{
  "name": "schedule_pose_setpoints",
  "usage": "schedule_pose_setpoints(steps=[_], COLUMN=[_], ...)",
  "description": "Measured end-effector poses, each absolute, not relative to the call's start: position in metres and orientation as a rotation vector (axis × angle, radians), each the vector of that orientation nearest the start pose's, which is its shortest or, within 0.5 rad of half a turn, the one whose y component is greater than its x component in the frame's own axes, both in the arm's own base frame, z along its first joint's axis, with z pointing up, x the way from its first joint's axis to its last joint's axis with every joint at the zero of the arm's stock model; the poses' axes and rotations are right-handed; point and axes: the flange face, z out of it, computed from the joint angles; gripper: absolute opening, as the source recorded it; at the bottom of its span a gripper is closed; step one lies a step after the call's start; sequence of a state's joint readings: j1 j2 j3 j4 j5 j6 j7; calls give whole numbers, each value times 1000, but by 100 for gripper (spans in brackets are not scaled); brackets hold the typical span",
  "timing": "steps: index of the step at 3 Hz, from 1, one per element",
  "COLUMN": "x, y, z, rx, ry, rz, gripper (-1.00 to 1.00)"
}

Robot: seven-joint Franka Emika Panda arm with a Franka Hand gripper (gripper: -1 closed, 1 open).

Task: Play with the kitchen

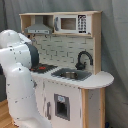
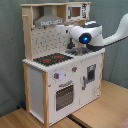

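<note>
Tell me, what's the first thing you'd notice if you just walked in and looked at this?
The big toy kitchen of white panels and pale wood fills the middle of both exterior views. In the second exterior view, the white robot arm reaches in from the second exterior view's right, its glowing blue light over the counter near the sink. The red-ringed hob stands out on the countertop, with the black tap curving over the sink beside it.
</note>
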State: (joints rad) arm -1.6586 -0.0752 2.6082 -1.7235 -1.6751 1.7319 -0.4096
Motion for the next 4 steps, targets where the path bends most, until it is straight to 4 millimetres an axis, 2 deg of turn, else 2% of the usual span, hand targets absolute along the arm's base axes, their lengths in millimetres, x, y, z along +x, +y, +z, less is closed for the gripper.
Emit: schedule_pose_setpoints(steps=[1, 2, 4], x=[409, 405, 396], y=[433, 412, 364], z=[652, 684, 727], rx=[844, 789, 726], ry=[1173, 1187, 1232], rz=[430, 449, 477], gripper=[100, 100, 100])
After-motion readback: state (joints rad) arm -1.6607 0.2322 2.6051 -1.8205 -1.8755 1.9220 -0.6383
